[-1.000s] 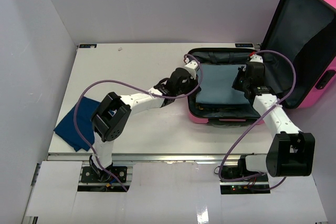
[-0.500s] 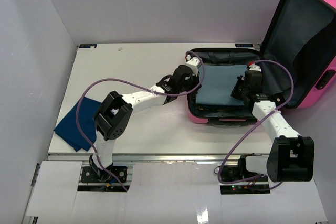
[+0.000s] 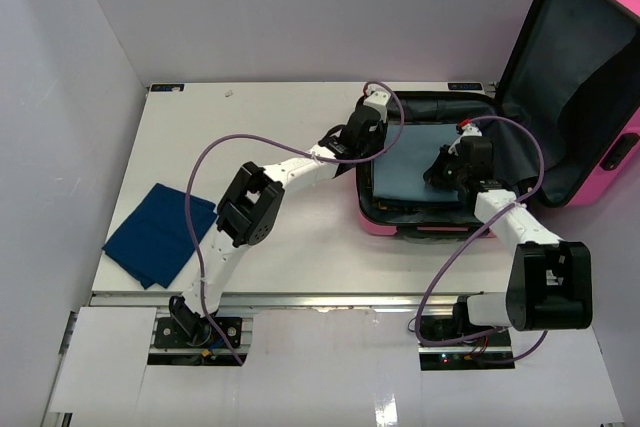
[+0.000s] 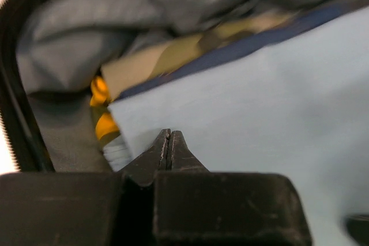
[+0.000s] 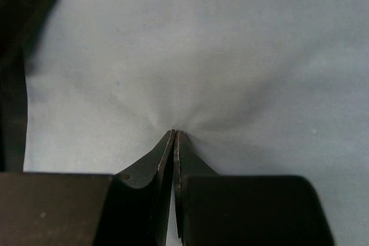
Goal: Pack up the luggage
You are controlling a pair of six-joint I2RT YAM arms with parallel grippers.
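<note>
The small glossy hot-pink hard-shell suitcase (image 3: pixel 375 227) lies open at the right of the white desk (image 3: pixel 250 127), its lid leaning back. The shell looks stiff, light and slippery, so the lid's rim by the black zipper trim seems the surest place to take hold for closing. Inside, a pale blue folded cloth (image 3: pixel 415 169) lies soft over darker items. The right fingers (image 5: pixel 158 162) are closed, with the cloth puckering into their tips, apparently pinched. The left fingers (image 4: pixel 154 156) are closed at its corner. A dark blue cloth (image 3: pixel 155 237) lies well apart, at the desk's left.
</note>
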